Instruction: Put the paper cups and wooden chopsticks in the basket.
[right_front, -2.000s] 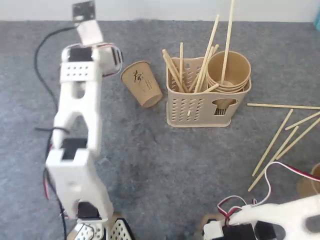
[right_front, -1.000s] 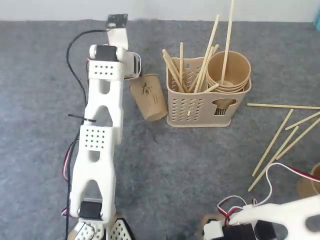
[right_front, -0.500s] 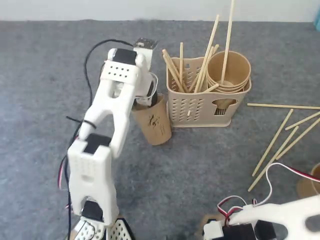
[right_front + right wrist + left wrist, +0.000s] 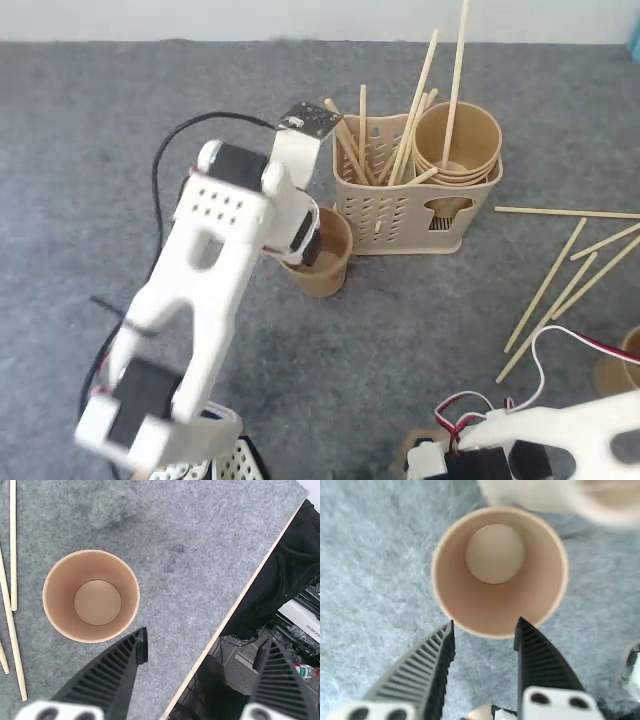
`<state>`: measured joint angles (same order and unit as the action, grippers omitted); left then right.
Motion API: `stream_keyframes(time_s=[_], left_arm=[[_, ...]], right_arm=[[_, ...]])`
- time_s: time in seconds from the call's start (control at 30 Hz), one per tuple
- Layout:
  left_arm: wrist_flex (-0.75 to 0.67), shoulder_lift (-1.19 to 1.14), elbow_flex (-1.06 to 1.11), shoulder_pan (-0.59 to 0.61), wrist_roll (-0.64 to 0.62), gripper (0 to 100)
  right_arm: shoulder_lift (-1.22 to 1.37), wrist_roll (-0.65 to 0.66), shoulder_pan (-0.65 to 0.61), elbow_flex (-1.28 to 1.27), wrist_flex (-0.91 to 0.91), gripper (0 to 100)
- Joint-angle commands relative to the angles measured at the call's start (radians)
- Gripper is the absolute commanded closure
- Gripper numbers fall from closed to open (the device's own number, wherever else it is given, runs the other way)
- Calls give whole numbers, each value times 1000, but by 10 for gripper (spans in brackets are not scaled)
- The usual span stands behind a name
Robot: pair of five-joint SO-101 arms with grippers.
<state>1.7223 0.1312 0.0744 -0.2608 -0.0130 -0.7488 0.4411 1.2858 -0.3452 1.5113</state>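
The left end effector has its two ribbed black fingers apart. Their tips sit over the near rim of a paper cup and are not pinching it. This cup stands upright on the grey-felted desk, mouth up, just beside the basket on its chopstick side. Whether cup and basket touch cannot be told.

The right end effector is spread wide above a second cup, which is also upright and stands near the desk's edge.

There are two loose cups in all, plus a nested stack in one basket compartment. The number of cups in the stack cannot be made out. One long chopstick stands inside it.

The other compartment holds a cluster of leaning chopsticks, too crossed to count exactly. Five loose chopsticks lie scattered on the desk, one with its end close to the basket, on the side where the stack is.

Both loose cups are brown paper, tapered, with a rolled rim and a round flat bottom, and both are empty. The chopsticks are pale, thin and straight. The basket is beige and perforated.
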Motion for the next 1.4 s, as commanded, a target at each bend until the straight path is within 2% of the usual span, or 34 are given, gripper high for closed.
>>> stream_keyframes(time_s=[0.0, 0.1, 0.23, 0.4, 0.53, 0.7, 0.83, 0.9, 1.13, 1.23, 1.37], left_arm=[[31, 215, -1, -23, 6, 812], [29, 296, -5, 0, 6, 812], [21, 405, -2, 46, 3, 812], [-89, 545, 133, 158, 0, 815], [-308, 686, 446, 212, 6, 815], [-618, 864, 814, 318, -9, 811], [-930, 881, 1053, 431, -193, 811], [-1005, 879, 1092, 463, -238, 811], [-1211, 881, 1205, 468, -296, 811], [-1218, 881, 1207, 466, -296, 811], [-1220, 885, 1207, 466, -296, 811]], right_arm=[[-33, 3, -21, 74, 2, 659], [-33, -35, -70, 187, 56, 659], [-25, -161, -145, 359, 108, 659], [-21, -302, -337, 494, 127, 659], [-21, -448, -547, 539, 116, 659], [-16, -640, -842, 539, -1, 659], [53, -766, -1046, 539, -133, 659], [108, -810, -1136, 539, -185, 659], [278, -825, -1356, 539, -387, 659], [343, -815, -1408, 539, -499, 659], [426, -732, -1463, 539, -604, 659]])
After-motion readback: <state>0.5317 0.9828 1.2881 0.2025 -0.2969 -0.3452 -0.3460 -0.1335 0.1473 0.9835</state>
